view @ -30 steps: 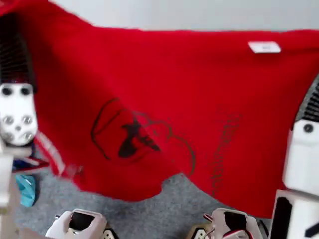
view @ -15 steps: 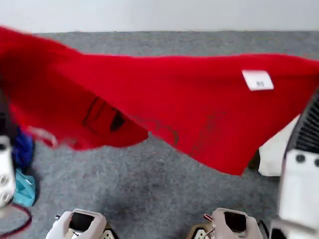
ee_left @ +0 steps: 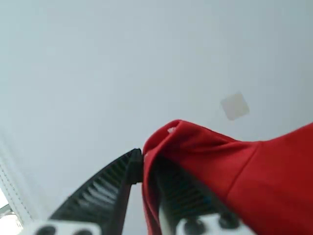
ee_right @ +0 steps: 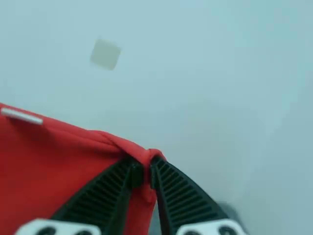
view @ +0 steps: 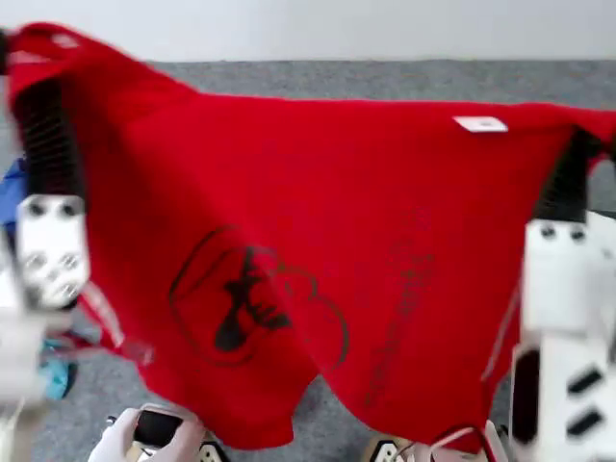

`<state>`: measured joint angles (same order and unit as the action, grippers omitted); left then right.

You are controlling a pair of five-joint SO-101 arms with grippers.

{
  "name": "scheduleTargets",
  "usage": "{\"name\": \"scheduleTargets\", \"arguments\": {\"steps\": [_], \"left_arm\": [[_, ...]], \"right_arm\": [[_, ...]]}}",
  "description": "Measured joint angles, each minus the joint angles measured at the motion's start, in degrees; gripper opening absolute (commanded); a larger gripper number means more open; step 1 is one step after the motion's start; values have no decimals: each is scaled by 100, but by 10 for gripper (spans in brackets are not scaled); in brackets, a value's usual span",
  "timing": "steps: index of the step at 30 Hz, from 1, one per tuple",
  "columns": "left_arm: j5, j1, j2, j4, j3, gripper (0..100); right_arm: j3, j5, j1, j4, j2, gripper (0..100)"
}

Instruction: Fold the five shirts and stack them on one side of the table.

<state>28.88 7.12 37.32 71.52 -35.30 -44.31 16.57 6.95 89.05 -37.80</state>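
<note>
1. My left fingers point(ee_left: 131, 164) are clenched on one end of the red shirt point(view: 289, 221)'s upper edge.
2. My right fingers point(ee_right: 128, 177) pinch the other end, with fabric bunched between them.
3. The shirt hangs spread between both pairs of fingers. It drapes below them, above the grey desk point(view: 385, 79), with its dark print facing the high camera.
4. A white label point(view: 479, 123) sits on the upper edge, near the right fingers.
</note>
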Motion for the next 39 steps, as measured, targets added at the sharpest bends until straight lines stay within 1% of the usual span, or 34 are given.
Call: {"name": "scheduleTargets", "arguments": {"steps": [3, 5, 9, 11, 14, 16, 17, 20, 30, 32, 33, 34, 36, 37, 39], "left_arm": [[0, 0, -35, -26, 941, 23], [0, 0, -114, -264, 1741, 23], [0, 0, -642, -1257, 3455, 23], [0, -53, -1081, -1934, 4097, 23], [0, -202, -1916, -2919, 4396, 23], [0, -308, -2514, -3481, 4404, 23], [-9, -352, -2813, -3692, 4404, 23], [-18, -475, -3657, -3938, 4246, 23], [-18, -554, -6092, -4018, 2295, 24], [-18, -554, -6576, -3991, 1873, 26], [-18, -545, -6796, -3877, 1662, 27], [-9, -536, -6971, -3675, 1433, 35], [-141, -510, -7200, -2971, 941, 71], [-325, -501, -7279, -2479, 651, 94], [-765, -475, -7385, -1415, -9, 126]], "right_arm": [[1020, 0, 0, -457, 26, 10], [1793, 0, 0, -1002, 378, 10], [3578, -18, 0, -2444, 1530, 10], [4097, -18, 0, -3191, 2110, 10], [4264, -18, 0, -4097, 3112, 10], [4202, -18, 0, -4448, 3771, 10], [4097, -18, 0, -4545, 4105, 10], [3508, -18, 26, -4651, 5108, 10], [220, -18, -229, -4695, 8123, 12], [-545, -18, -343, -4695, 8782, 36], [-932, -18, -396, -4695, 9125, 69], [-1310, -18, -440, -4677, 9442, 113], [-2022, -18, -492, -4475, 10031, 191], [-2365, -18, -501, -4229, 10286, 217], [-2980, -18, -501, -3525, 10629, 225]]}}
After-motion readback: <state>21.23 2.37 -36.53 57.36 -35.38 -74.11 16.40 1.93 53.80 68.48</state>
